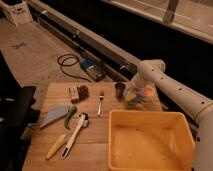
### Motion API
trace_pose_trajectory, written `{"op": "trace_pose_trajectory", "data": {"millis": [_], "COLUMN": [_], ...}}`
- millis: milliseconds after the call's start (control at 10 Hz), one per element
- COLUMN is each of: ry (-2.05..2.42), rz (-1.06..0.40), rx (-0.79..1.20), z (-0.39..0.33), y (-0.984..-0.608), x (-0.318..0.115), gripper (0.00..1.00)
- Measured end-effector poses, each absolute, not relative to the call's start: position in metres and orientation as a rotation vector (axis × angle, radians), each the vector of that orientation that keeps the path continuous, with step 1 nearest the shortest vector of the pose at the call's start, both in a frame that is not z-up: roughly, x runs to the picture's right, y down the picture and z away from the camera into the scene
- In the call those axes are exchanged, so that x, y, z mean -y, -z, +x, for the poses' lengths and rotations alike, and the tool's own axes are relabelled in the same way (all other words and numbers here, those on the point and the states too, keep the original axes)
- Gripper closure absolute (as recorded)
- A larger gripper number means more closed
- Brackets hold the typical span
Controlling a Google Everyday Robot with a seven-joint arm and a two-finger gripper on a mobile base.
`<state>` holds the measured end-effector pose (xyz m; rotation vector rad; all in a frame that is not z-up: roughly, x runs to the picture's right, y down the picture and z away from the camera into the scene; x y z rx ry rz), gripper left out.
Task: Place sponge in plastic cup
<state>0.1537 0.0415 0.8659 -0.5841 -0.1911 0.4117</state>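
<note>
My gripper (pixel 133 98) hangs at the end of the white arm (pixel 165 85), low over the back right of the wooden table (pixel 95 150). A small blue-grey patch, the sponge (pixel 138 99), sits right at the gripper's tip. The pale green plastic cup (pixel 130 105) stands directly below it, just behind the yellow bin's back edge. Whether the sponge touches the cup or is inside it, I cannot tell. The gripper hides part of both.
A dark brown cup (pixel 120 90) stands left of the gripper and an orange dish (pixel 148 91) right of it. A large yellow bin (pixel 150 142) fills the front right. A fork (pixel 101 102), grey-blue cloth (pixel 53 116), white brush (pixel 75 134) and small items lie to the left.
</note>
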Motion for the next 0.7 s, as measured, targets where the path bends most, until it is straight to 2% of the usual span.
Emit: {"op": "trace_pose_trajectory", "data": {"millis": [100,700], "ry": [-0.414,-0.392], "rz": [-0.589,-0.591], "rx": [0.189,0.194], "z": [0.1539,0.1491], "y": [-0.8673,-0.8606], "x": [-0.0422,-0.0440], "gripper": [0.30,0.30]}}
